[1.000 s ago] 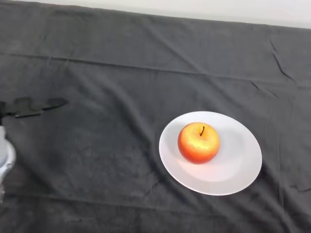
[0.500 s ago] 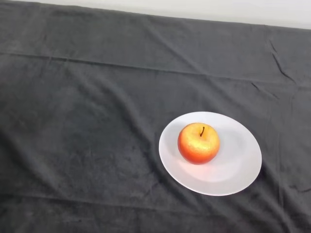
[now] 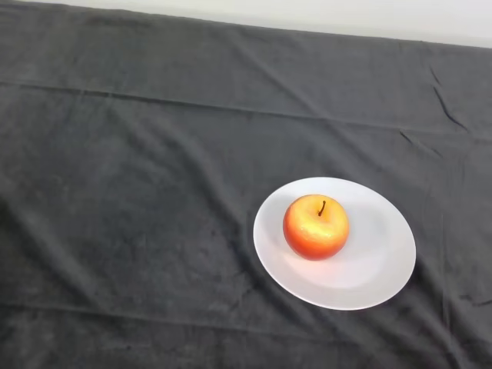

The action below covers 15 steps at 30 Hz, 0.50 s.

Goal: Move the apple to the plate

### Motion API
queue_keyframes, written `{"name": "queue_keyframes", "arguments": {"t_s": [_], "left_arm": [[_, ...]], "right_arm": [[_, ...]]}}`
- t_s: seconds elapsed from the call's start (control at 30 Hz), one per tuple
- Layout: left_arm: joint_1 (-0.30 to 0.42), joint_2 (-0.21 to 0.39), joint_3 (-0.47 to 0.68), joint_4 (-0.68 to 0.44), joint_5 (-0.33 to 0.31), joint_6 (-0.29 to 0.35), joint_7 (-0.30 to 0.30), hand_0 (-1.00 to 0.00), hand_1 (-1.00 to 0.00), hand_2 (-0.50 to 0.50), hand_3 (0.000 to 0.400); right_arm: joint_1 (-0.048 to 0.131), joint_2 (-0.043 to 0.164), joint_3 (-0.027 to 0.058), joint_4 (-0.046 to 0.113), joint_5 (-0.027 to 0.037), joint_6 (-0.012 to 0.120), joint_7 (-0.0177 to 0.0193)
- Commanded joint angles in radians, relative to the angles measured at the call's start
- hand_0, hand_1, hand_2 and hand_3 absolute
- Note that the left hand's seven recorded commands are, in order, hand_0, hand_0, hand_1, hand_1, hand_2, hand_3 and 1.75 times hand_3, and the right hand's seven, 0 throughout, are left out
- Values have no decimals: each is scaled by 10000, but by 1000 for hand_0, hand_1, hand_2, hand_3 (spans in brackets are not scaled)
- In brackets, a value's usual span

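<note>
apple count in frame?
1. The apple sits upright, stem up, on the white plate, left of the plate's centre, right of the middle of the dark cloth. Nothing in view could hide another.

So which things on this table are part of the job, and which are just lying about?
Part of the job:
- apple, sitting stem up on the plate
- plate, white, right of the middle

Just there:
- dark cloth, wrinkled, covering the table
</note>
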Motion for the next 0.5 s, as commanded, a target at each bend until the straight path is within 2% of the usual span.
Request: {"name": "queue_keyframes", "arguments": {"t_s": [0.03, 0.5], "left_arm": [[-279, 6, 313, -269, 330, 79, 37, 0, 0, 0, 0], [-330, -173, 571, -275, 657, 185, -296, 0, 0, 0, 0]], "right_arm": [[1227, 1274, -98, 523, 39, 234, -7], [1227, 1274, -98, 521, 39, 235, -7]]}}
